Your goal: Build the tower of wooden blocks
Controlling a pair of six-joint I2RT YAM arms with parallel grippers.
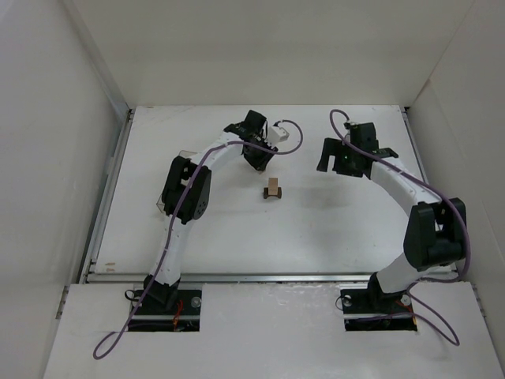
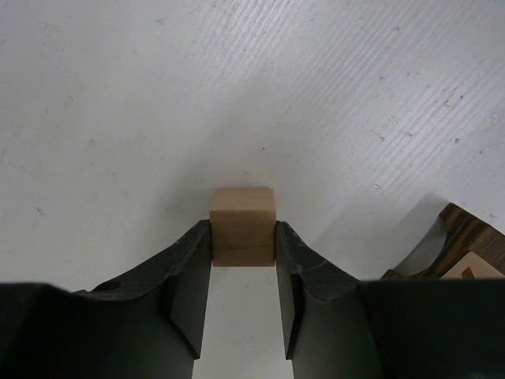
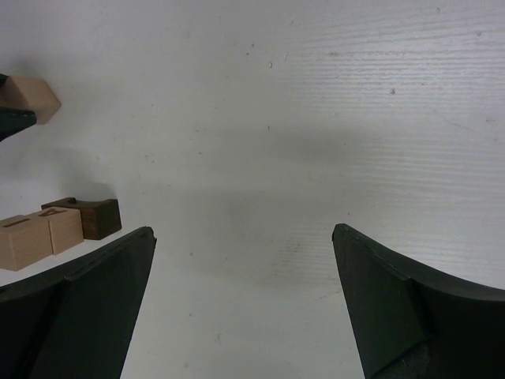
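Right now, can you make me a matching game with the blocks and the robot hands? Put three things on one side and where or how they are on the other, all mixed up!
Things:
1. lone light tan wooden cube
2. dark brown wooden arch block
3. right gripper

Where or how:
A. wide open, holding nothing
B. on the white table, between the two arms
C. pinched by the left gripper

Pairs: 1-C, 2-B, 3-A
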